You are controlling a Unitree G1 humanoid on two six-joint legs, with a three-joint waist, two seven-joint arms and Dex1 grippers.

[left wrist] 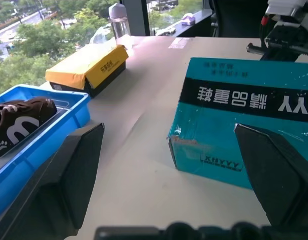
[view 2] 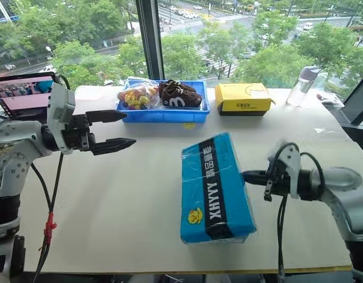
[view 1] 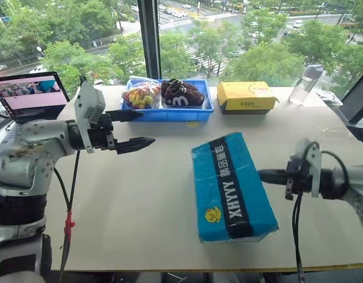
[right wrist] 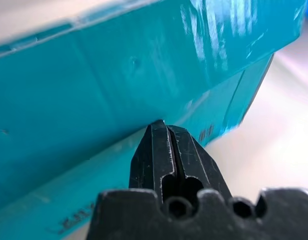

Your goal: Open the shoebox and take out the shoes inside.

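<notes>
Nearest the camera, close to the table's front edge and right of its middle, lies the shoebox [view 1: 231, 187], a bright blue rectangular cardboard box with a black stripe of pale lettering running along its lid and a small yellow cartoon duck logo near the front end. Its lid is down, and it sits slightly askew, its long sides running from the front edge toward the back. It rests on the wide pale table [view 1: 134, 206], the largest thing here.

Along the table's back edge, near the middle, stands a shallow blue plastic tray [view 1: 167, 112] holding a clear bag of yellow and red pieces [view 1: 140, 93] and a pair of dark brown shoes with a white "m" mark [view 1: 182, 92]. Just right of the tray is a smaller yellow box with a black base [view 1: 246, 96], and farther toward the back right corner a clear plastic bottle with a grey cap [view 1: 303, 84]. An open laptop [view 1: 29, 94] sits by the back left corner.

The left gripper [view 1: 138, 128] hangs above the table's left half, its two black fingers spread wide and holding nothing, well apart from the shoebox. The right gripper [view 1: 264, 174] has its fingers pressed together, the tip at the shoebox's right long side, at the seam under the lid.
</notes>
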